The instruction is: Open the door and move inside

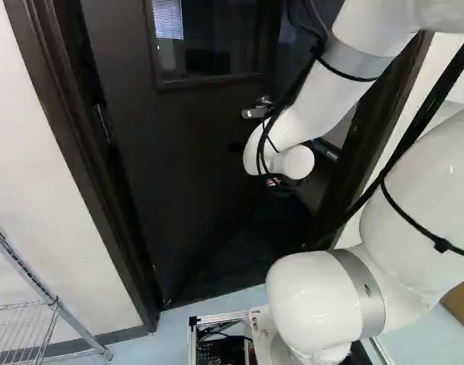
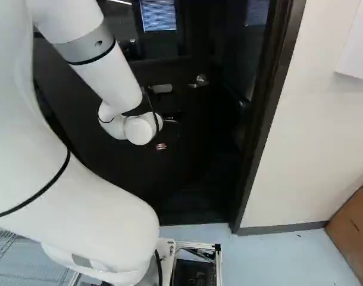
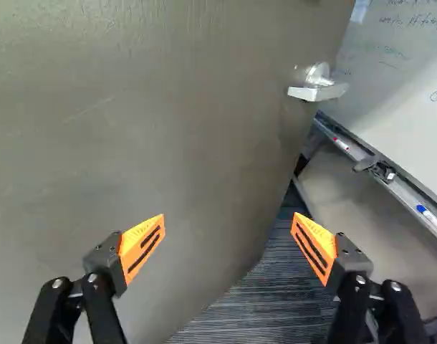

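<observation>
The door (image 3: 132,136) stands ajar straight ahead of the gripper (image 3: 229,242), whose two fingers are spread wide with nothing between them. One finger is set against the view of the door's face, the other against the gap past its free edge. The handle (image 3: 317,90) lies ahead, nearer the finger on the gap side, its long axis roughly in line with the spread of the fingers. With the latch apparently clear, the next move is likely a push near that free edge rather than a grip; a finger could slip past into the gap. The door face is flat, dull and faintly scuffed, the handle a smooth metal bar on a round base, the carpet (image 3: 269,304) beyond finely ribbed, the whiteboard (image 3: 412,79) smooth and pale.
</observation>
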Controlling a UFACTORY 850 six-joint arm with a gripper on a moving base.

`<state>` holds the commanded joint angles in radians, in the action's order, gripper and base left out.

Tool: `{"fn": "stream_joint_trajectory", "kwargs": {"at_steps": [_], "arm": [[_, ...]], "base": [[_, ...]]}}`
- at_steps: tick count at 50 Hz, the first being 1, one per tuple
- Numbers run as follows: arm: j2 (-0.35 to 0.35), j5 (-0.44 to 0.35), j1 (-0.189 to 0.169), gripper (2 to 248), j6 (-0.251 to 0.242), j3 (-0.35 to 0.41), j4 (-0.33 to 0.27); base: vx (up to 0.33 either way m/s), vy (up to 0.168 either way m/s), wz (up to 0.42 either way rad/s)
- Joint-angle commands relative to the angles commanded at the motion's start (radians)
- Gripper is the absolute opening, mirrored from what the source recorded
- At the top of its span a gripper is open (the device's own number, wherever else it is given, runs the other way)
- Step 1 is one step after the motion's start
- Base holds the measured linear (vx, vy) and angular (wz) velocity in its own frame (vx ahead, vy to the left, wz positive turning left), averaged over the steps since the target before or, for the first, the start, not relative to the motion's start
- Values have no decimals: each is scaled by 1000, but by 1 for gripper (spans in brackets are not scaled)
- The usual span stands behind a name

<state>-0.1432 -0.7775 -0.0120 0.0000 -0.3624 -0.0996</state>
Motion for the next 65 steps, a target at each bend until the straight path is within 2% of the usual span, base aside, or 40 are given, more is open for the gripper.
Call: {"fn": "stream_joint_trajectory", "kwargs": {"at_steps": [38, 65], "arm": [[11, 0, 5, 247, 0, -11, 0], [33, 0, 13, 247, 0, -31, 0]], "base": [[98, 75, -14], [4, 3, 3]]}}
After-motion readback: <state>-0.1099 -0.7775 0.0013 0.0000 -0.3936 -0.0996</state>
